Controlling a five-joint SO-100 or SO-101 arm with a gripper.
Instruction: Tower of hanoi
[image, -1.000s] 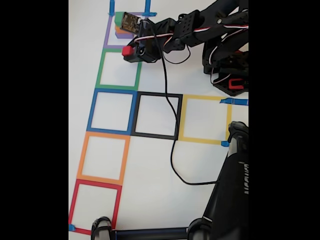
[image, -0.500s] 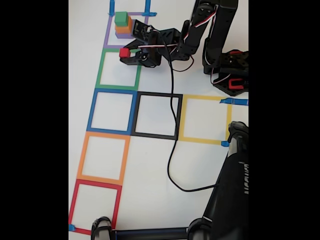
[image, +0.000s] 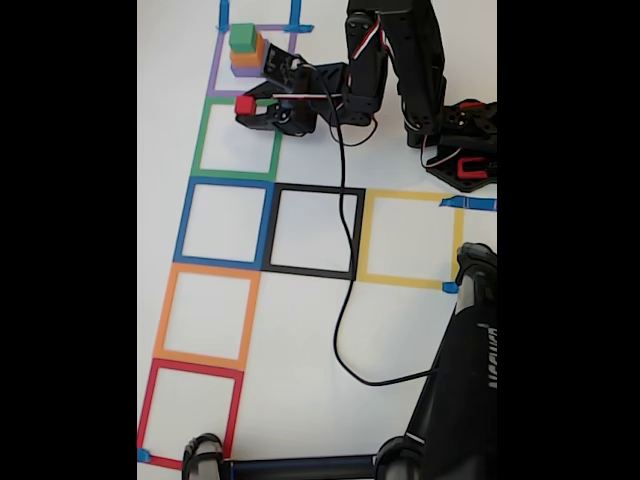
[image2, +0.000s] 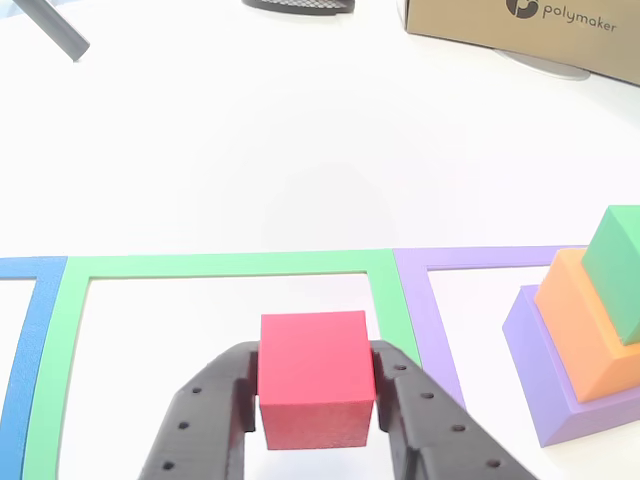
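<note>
We see the red block (image2: 316, 378) pinched between the black gripper (image2: 316, 395) fingers, low centre in the other view, over the green tape square (image2: 222, 265). In the fixed view it sits upper left (image: 245, 104). Green block (image2: 622, 272) on orange block (image2: 575, 325) on purple block (image2: 545, 365) stack at right, inside the purple tape square (image2: 470, 258) on the white table (image2: 300, 150).

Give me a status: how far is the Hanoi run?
Early. Done: red block is off the stack. In hand: gripper is shut on it over the green tape square. Left: green block, orange block and purple block, stacked in the purple tape square.
</note>
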